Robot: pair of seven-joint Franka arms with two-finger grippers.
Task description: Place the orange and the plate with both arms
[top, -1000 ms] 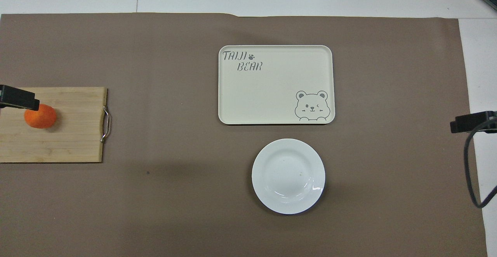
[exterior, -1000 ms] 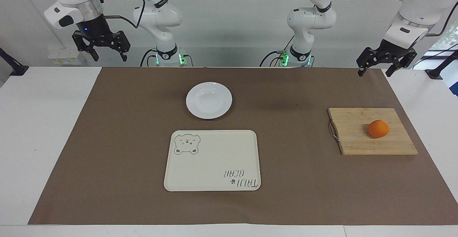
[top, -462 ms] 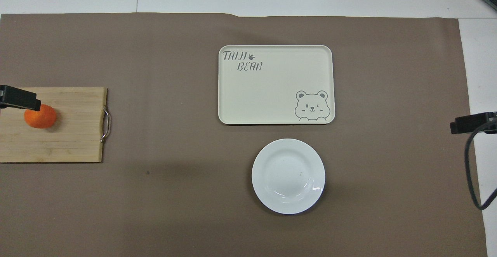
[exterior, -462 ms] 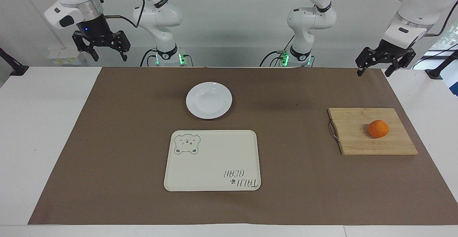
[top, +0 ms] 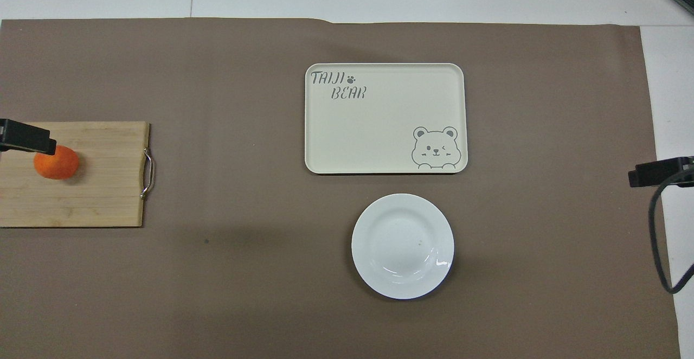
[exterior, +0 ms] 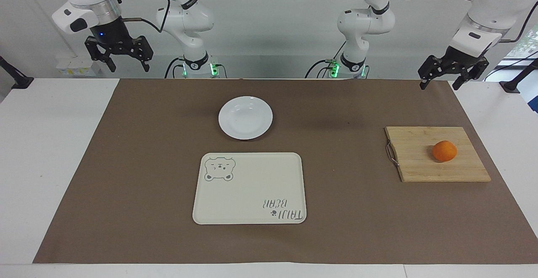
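Nothing grasped yet: orange [exterior: 444, 150] sits on the board [exterior: 416, 160] at the left arm's end, plate [exterior: 245, 117] robot-side of the tray [exterior: 252, 185], both end effectors, left [exterior: 439, 84] and right [exterior: 128, 64], raised, open, empty, presumably staged one per object.

From above, the cutting board [top: 70, 174] runs off the left edge, and a gripper tip [top: 27, 138] covers the top of the orange [top: 56, 162].
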